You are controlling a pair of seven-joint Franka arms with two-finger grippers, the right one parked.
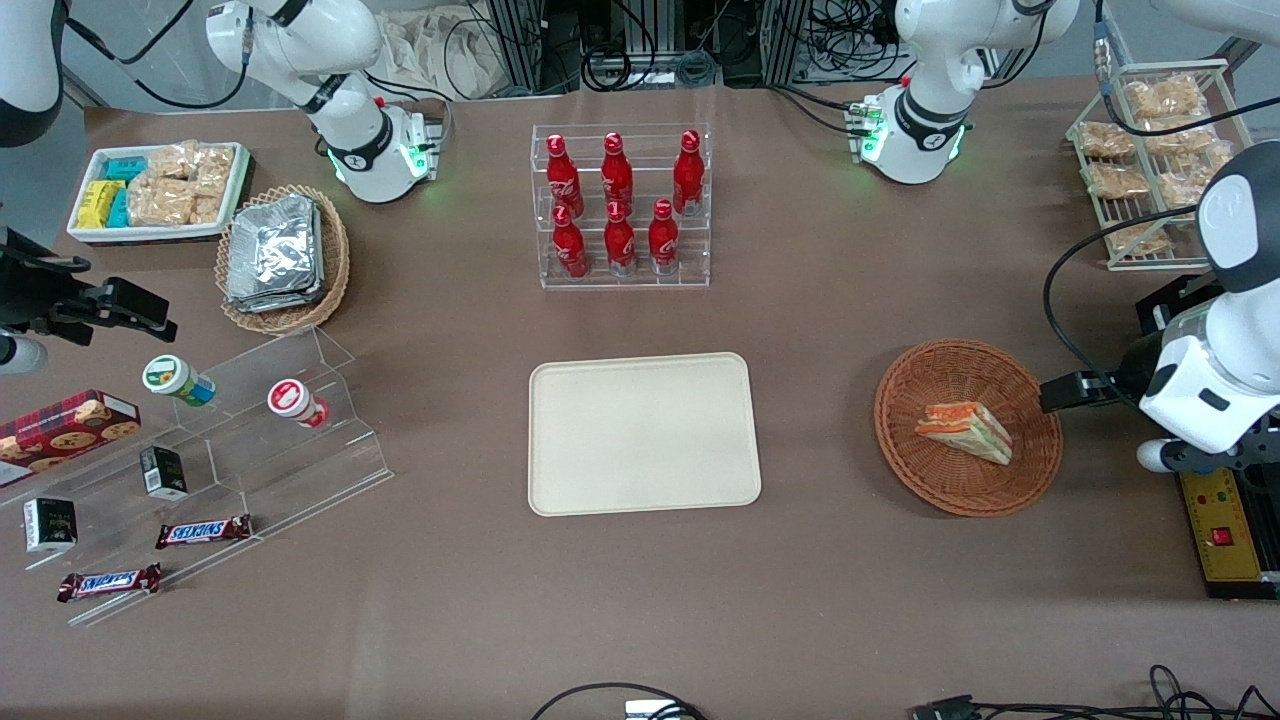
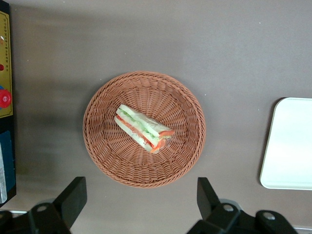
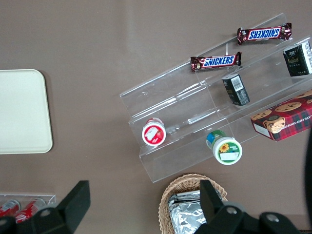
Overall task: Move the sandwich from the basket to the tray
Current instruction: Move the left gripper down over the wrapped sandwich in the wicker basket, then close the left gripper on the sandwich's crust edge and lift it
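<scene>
Gripper (image 2: 141, 200) open above basket (image 2: 102, 161), arm beside it in front view

**Snacks and drinks around the counter**

Six red bottles (image 1: 620, 205) stand in a clear rack. Toward the parked arm's end, a tan wicker basket (image 1: 338, 255) holds foil packets beside a white tray of snack packs (image 1: 160, 190). Two Snickers bars (image 1: 203, 531), small dark boxes (image 1: 163, 472) and a cookie box (image 1: 62, 430) lie on a clear stepped stand (image 1: 230, 460).

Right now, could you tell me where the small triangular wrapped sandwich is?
The wrapped triangular sandwich lies inside the round reddish-brown wicker basket, toward the working arm's end of the table from the cream rectangular tray; the open gripper hangs above the basket.
</scene>
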